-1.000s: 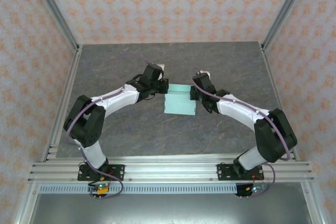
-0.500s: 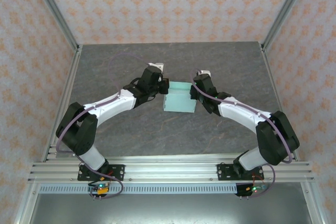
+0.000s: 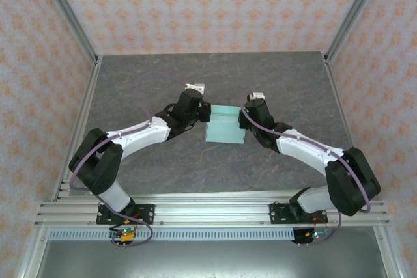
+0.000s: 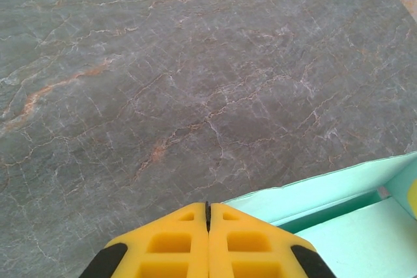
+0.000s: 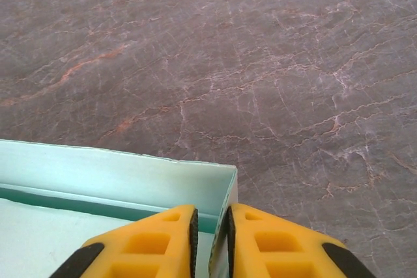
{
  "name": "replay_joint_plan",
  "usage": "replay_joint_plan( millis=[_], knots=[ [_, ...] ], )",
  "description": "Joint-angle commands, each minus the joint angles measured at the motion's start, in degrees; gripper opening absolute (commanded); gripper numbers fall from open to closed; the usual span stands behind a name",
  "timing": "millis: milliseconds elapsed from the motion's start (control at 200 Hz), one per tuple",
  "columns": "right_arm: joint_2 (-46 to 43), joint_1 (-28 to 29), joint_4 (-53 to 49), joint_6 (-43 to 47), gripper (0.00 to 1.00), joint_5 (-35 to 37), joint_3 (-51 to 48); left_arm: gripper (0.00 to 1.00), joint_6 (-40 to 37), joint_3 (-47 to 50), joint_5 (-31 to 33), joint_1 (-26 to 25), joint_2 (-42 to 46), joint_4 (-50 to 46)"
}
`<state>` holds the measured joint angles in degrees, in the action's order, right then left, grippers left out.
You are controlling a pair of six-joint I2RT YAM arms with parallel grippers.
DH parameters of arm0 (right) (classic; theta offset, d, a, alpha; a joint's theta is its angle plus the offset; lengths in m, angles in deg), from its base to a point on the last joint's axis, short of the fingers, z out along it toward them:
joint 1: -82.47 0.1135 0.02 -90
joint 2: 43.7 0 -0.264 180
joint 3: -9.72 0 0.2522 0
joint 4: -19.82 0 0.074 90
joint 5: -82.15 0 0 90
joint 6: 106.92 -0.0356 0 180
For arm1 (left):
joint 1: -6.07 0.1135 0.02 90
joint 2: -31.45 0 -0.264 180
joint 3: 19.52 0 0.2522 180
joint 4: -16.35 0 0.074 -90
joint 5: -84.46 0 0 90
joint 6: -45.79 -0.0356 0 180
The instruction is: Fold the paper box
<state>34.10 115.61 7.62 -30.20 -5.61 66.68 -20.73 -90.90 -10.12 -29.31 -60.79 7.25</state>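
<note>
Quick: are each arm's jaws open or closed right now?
Left gripper: jaws shut, beside the paper box.
Right gripper: jaws slightly open around its side wall.

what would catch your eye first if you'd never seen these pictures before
The pale mint paper box stands out in the middle of the grey stone-look table, with its walls partly folded up. The left pincer, with yellow fingers, sits shut at the box's left edge. The right pincer stands slightly parted astride the box's right wall.
</note>
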Motion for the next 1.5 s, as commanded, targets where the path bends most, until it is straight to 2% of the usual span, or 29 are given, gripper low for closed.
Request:
replay_joint_plan(
  millis=[0,170,661,761,821,916,951,1096,1271,1331,1376,1442,1497],
  knots=[
    [-1.7,1.3,4.8,0.3,0.22,-3.0,-0.7,0.05,-1.7,0.8,0.3,-1.5,3.2,5.4],
    [-1.8,1.3,6.8,0.0,0.23,-3.4,-0.4,0.03,-2.6,2.7,1.9,-1.5,4.9,8.4],
    [-4.5,1.4,5.7,-2.3,0.50,-3.6,-0.5,0.00,-6.5,8.0,3.2,-1.5,2.7,14.6],
    [-6.6,1.1,3.1,-4.1,0.60,-2.4,-0.5,0.00,-7.2,7.9,3.1,-1.5,2.7,14.1],
    [-8.2,0.9,1.1,-6.0,0.72,-2.3,-0.5,0.00,-7.7,7.8,3.0,-1.5,2.6,14.0],
    [-9.6,0.2,-7.3,-14.6,0.95,0.5,1.7,0.00,-7.9,8.0,3.0,-1.5,2.7,13.3],
    [-11.2,-0.3,-11.3,-17.9,1.00,0.9,3.2,0.00,-7.9,8.0,2.8,-1.5,2.8,13.3],
    [-12.3,-1.7,-22.7,-32.3,0.99,-2.7,7.5,0.00,-8.0,7.9,2.8,-1.5,3.1,12.7],
    [-12.5,-2.1,-37.8,-57.9,0.99,-0.1,10.9,0.00,-8.4,7.0,3.0,-1.6,2.9,11.5],
    [-11.6,-2.3,-42.5,-64.2,0.99,-1.3,12.2,0.00,-8.5,6.4,3.3,-1.5,2.3,10.6],
    [-11.5,-2.2,-41.5,-66.9,0.99,-4.1,11.6,0.00,-8.3,6.0,3.3,-1.6,1.8,10.2],
    [-11.6,-1.5,-33.9,-69.5,0.99,-10.3,8.9,0.00,-8.1,5.1,3.3,-1.5,0.8,9.2],
    [-11.2,0.2,-31.0,-71.8,1.00,-11.6,7.9,0.01,-7.9,3.9,3.5,-1.4,-0.5,7.6]
  ],
)
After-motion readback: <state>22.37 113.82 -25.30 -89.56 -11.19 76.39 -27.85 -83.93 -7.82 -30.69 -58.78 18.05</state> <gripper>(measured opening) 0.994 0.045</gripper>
